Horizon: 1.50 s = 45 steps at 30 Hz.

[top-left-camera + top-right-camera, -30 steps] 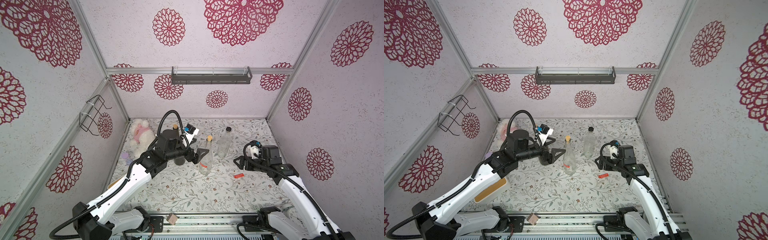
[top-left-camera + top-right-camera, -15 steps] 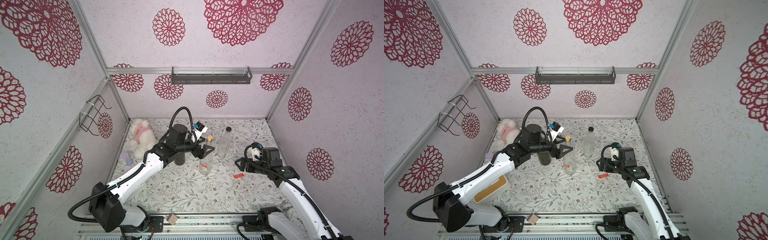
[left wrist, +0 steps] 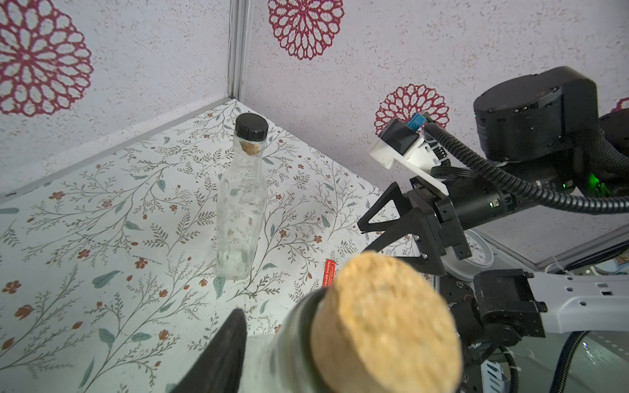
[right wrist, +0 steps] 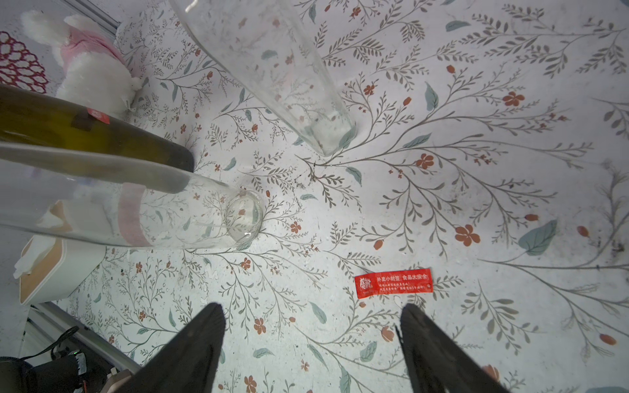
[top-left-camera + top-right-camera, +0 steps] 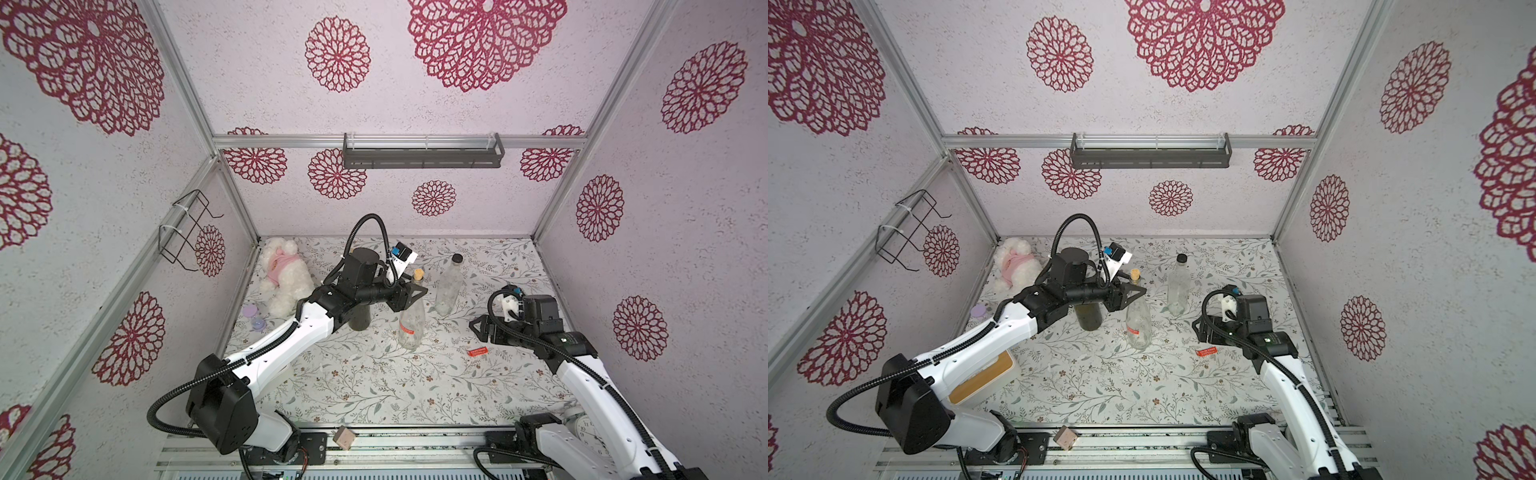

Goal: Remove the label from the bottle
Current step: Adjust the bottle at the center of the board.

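Note:
A clear bottle (image 5: 410, 328) with a cork (image 3: 384, 320) stands mid-table, and a red label (image 5: 405, 327) sticks to its lower body. Through the glass in the right wrist view that label (image 4: 131, 214) looks like a pale pink band. My left gripper (image 5: 415, 291) is closing on the bottle's neck just under the cork. One finger (image 3: 224, 347) is just short of the glass; the other is hidden behind the cork. My right gripper (image 4: 311, 313) is open and low over the table to the bottle's right, empty. A loose red label (image 4: 393, 282) lies flat just ahead of its fingertips.
A tall clear bottle with a black cap (image 5: 448, 286) stands behind and to the right. A dark green bottle (image 5: 359, 320) stands under my left forearm. A plush toy (image 5: 284, 276) lies at the back left. A tissue box (image 5: 980, 378) sits front left and a clock (image 5: 590, 428) front right.
My left arm has swung right to the corked bottle, and its jaws, wide open a second ago, are closing round the neck. My right arm has hardly moved.

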### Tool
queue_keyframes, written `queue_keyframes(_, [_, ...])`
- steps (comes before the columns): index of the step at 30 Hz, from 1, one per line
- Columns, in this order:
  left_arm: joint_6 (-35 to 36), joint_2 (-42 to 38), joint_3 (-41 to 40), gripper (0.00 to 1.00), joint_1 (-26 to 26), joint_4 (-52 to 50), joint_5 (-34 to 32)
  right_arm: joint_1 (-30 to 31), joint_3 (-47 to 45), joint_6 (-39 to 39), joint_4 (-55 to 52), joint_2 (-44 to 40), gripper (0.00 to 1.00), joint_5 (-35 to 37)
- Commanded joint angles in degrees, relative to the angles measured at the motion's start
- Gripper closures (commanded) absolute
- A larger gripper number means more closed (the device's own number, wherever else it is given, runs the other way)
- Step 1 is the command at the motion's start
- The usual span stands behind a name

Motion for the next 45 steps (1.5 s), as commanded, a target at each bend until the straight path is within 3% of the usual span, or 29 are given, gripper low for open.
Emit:
queue_keyframes(1, [0.18,-0.72,-0.7,0.57,0.39,2.59,-2.0,-0.34,0.99,-1.29,0.89,0.05,0.16,0.15])
queue_keyframes(14, [-2.72,-5.03,0.93,0.77,-2.39,-0.03,-14.88,-0.33,3.76,-5.33,-0.43,2.41,0.17,0.01])
queue_keyframes(24, [-5.2,-6.39,6.54,0.77,-10.12,-7.15,-32.96,-0.59,3.88,-6.71,1.34,3.67,0.17,-2.02])
queue_keyframes(36, [-16.2,-0.99,12.61,0.74,-21.48,-12.92,-64.74,-0.88,2.88,-6.54,2.57,3.39,0.17,-3.86])
queue_keyframes(45, [-23.41,4.66,15.61,0.73,-25.51,-16.07,-73.9,-0.84,2.77,-6.63,1.78,2.8,0.17,-4.64])
